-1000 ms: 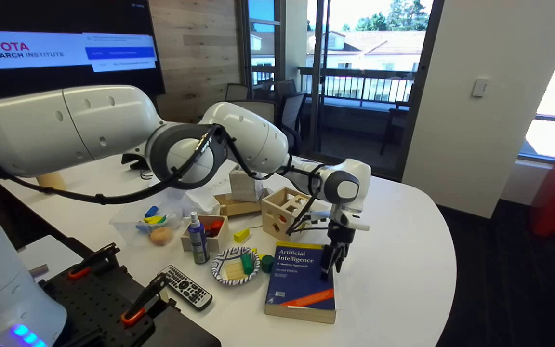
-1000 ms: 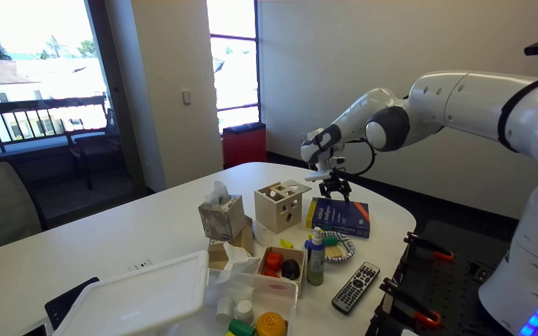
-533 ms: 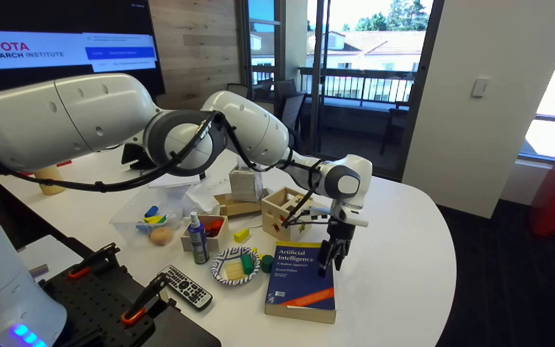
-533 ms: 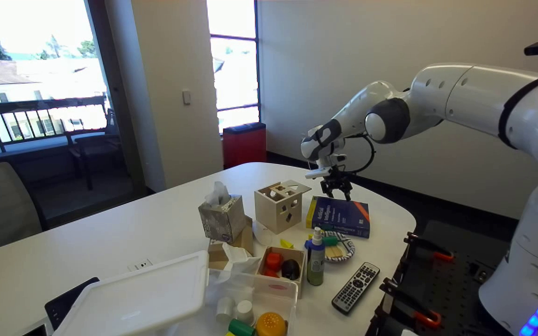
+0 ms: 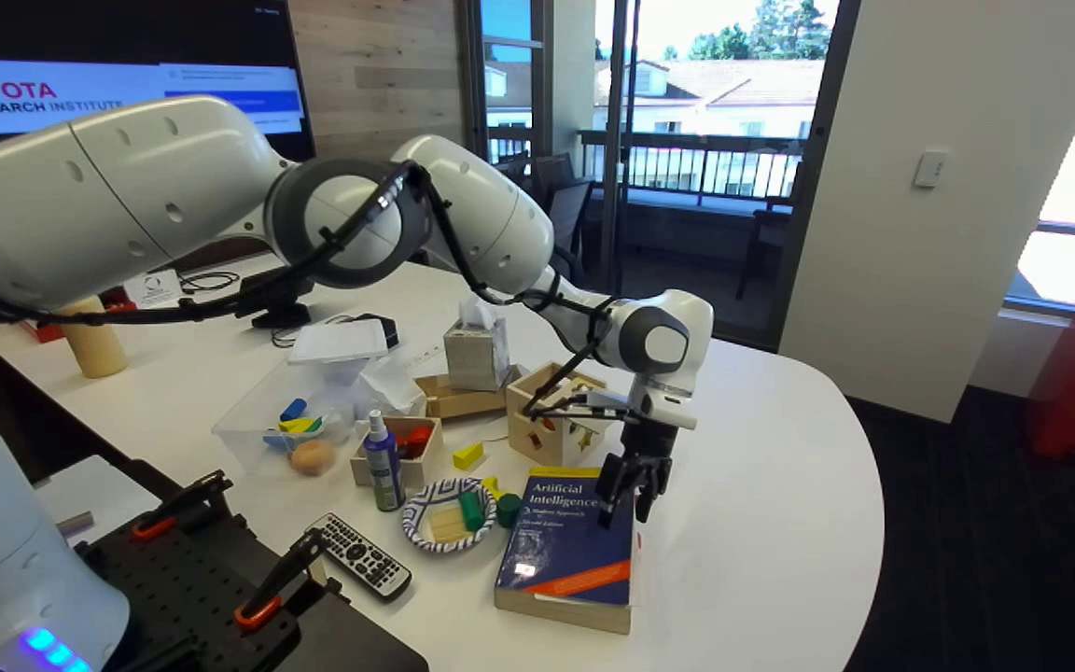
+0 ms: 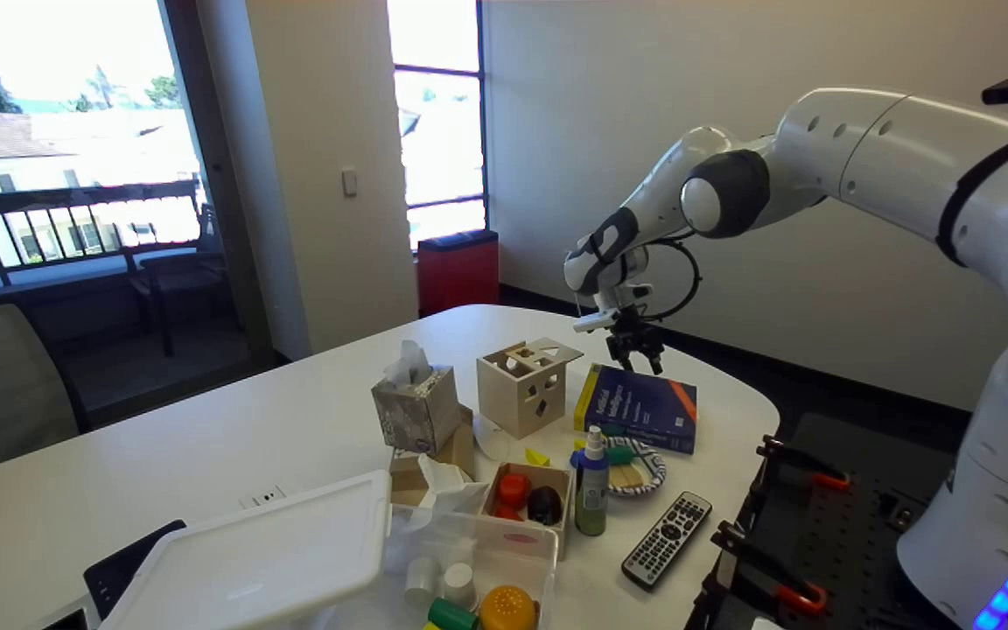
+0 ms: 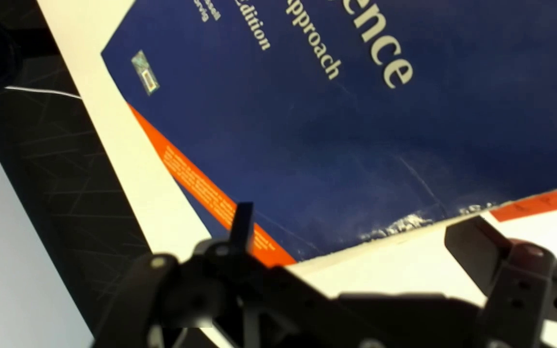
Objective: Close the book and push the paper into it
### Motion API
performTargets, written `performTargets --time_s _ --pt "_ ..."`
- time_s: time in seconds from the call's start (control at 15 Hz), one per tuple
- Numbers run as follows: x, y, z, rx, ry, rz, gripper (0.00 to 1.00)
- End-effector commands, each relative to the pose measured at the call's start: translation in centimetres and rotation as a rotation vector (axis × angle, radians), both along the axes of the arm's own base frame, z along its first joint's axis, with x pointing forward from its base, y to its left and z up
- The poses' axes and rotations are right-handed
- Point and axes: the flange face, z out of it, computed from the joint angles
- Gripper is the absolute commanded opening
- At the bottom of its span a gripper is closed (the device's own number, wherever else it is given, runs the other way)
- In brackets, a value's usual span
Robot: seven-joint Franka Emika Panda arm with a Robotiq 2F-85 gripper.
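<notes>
The jaws of my gripper (image 7: 358, 237) stand apart. In the wrist view I see the left fingertip over the orange-banded corner of the book (image 7: 327, 135), low in the frame, and the right one just at its page edge; whether either touches, I can't tell. The book lies closed, cover up, filling the upper middle and right of that frame, its page edge slanting between the tips. Toward the right end of that edge a red-marked bit of white shows; I read it as the paper (image 7: 539, 228), but can't make out its full outline.

At the left of the wrist view, a strip of the table (image 7: 136, 159) runs between the book and the table's diagonal edge. In an exterior view the white top spreads from the book's right side to the curved rim at the frame's right.

Across an exterior view, left to right, I have the plastic bin (image 5: 248, 429) at mid-left, the remote (image 5: 362, 557) low, the spray bottle (image 5: 385, 471) upright in front of the wooden box (image 5: 414, 472), and the bowl (image 5: 418, 523) just beside the book's left side, with a green block (image 5: 508, 511) between them. The holed wooden cube (image 5: 551, 446) stands near the centre, blocking the side beyond the book's top edge.
</notes>
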Motion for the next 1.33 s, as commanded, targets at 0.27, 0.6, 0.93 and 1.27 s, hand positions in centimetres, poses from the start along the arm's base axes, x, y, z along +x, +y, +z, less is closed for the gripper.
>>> performTargets --time_s 0.27,0.6,0.93,1.27 --pt "-2.1 4.1 5.0 -0.041 -0.006 -0.027 1.0" --pt "-2.3 8.0 9.7 -0.112 -0.046 -0.016 1.0" --pt "-3.1 13.2 14.1 -0.178 -0.044 -0.001 1.0" --pt "-4.1 15.4 16.0 -0.212 -0.031 -0.002 1.0"
